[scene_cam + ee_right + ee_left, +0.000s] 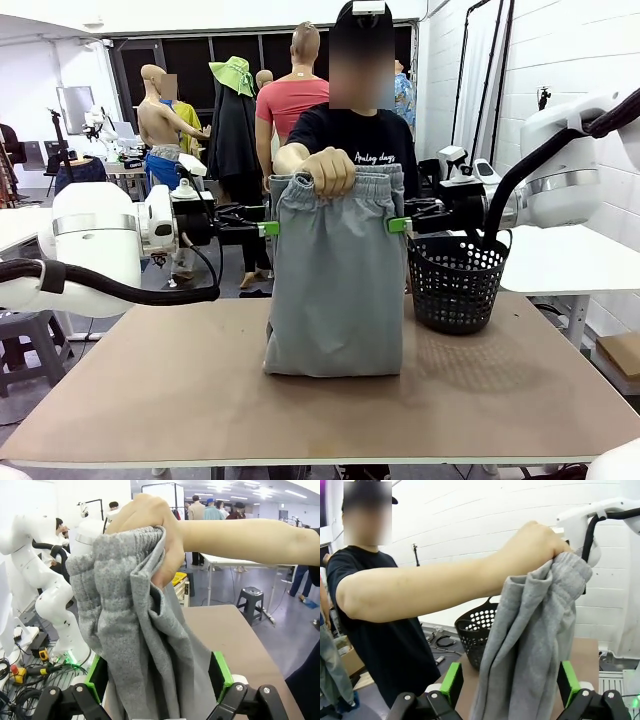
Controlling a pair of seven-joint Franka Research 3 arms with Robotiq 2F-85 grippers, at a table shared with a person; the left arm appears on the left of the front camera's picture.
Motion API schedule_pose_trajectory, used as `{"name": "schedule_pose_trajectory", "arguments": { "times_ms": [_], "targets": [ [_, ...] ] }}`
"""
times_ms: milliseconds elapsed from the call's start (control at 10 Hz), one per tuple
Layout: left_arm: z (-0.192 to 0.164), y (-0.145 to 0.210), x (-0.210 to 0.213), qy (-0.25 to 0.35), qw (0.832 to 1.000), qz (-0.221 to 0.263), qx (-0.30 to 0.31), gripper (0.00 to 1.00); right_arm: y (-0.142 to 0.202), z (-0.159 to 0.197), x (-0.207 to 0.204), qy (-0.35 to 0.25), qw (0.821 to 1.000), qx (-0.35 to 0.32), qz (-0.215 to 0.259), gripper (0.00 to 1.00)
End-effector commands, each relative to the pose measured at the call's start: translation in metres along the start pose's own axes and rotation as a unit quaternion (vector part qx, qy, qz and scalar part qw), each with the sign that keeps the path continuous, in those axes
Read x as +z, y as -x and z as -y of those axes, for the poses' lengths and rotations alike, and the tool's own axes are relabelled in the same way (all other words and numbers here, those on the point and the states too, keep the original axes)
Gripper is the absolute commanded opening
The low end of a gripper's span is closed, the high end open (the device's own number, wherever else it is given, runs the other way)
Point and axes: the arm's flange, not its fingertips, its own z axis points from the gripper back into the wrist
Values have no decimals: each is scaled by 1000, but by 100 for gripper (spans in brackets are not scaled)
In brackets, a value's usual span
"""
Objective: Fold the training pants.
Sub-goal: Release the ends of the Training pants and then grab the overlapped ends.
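A black mesh basket (457,282) stands upright on the brown table (330,410), toward two o'clock of the tabletop, near its far edge. Behind it at three o'clock lies a white table (570,265) — a grey stool (25,335) sits on the floor at eight o'clock.

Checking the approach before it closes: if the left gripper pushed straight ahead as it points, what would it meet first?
The training pants: their fabric hangs between the left gripper's open fingers.
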Motion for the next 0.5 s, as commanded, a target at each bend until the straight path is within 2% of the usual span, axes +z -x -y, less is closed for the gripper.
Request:
{"name": "schedule_pose_trajectory", "arguments": {
  "times_ms": [0, 400],
  "targets": [
    [0, 6, -3, 44, 999, 16, -9, 100, 3, -2, -6, -9, 1000, -21, 16, 100],
    [-5, 0, -7, 100, 995, 0, -23, 100, 1, -4, -16, -58, 997, -47, 8, 100]
  ]
}}
